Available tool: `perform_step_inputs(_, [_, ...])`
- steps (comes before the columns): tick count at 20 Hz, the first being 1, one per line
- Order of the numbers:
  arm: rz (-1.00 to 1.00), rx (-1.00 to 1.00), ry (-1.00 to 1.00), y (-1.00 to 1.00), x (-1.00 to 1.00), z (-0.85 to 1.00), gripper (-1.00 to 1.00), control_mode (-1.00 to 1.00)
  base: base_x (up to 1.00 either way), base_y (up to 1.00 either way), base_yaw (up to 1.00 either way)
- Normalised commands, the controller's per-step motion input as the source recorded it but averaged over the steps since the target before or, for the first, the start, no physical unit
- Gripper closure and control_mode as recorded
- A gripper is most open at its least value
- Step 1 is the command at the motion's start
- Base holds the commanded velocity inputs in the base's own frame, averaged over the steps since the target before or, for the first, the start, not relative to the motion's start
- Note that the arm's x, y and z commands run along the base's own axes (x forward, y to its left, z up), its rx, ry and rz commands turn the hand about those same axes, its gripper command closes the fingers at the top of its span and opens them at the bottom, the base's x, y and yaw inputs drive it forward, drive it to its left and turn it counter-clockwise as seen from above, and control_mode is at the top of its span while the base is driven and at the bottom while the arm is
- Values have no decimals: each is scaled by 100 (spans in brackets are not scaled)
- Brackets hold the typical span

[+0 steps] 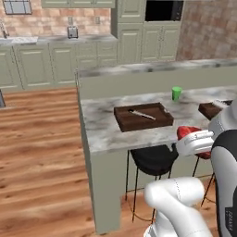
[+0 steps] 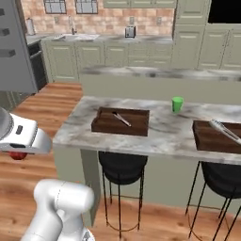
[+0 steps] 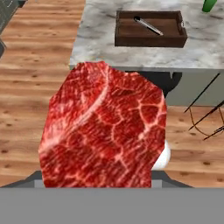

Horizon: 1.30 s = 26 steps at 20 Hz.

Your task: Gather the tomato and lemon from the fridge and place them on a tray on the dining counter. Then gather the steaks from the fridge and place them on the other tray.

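The gripper (image 1: 185,139) hangs just off the near edge of the counter (image 1: 106,129), closed on a red steak (image 1: 186,132). Beyond it to the right, a brown tray (image 1: 121,121) holding a slim utensil (image 1: 142,114) sits on the stone top. A green cup (image 1: 176,93) stands farther back; a stool (image 1: 152,159) sits below the gripper, to its right.

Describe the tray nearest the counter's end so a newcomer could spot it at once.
Start at the dining counter, the long marbled island with black stools under it. The tray sits near its left end: a dark brown wooden box with raised walls, holding a slim metal utensil. Unlike the second tray farther right, it lies left of the green cup.
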Motion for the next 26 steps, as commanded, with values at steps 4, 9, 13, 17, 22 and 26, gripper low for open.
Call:
perform_step_inputs(4, [0,0,0,0,0,0,100,100,0,-100,-8])
perform_step_inputs(9, [0,0,0,0,0,0,100,100,3,-100,-8])
perform_step_inputs(13, [0,0,0,0,0,0,100,100,23,-100,-7])
perform_step_inputs(17, [0,0,0,0,0,0,100,100,44,-97,-5])
perform_step_inputs(22, [0,0,0,0,0,0,100,100,66,-83,-1])
perform_step_inputs(26, [0,0,0,0,0,0,100,100,93,-46,0])
